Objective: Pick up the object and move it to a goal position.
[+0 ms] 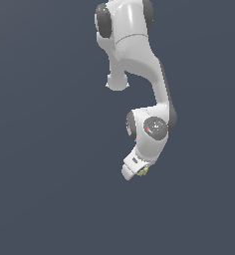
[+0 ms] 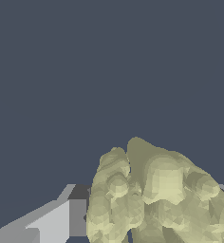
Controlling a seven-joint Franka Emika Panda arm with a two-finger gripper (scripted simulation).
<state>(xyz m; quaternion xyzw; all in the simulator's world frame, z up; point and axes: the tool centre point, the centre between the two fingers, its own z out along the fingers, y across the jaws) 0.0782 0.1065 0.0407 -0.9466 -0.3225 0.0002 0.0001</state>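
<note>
Up close, lumpy object fills gripper (image 2: 147, 223) — outside, barely peeks.

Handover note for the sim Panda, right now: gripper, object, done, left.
Gripper: closed on the lumpy yellow-green object, one finger visible beside it in the wrist view.
Object: the lumpy thing fills the lower part of the wrist view, at the fingertips; no contact with any surface is visible.
Done: grasp appears made.
Left: carry to the goal; no goal marker shows in either view.
</note>
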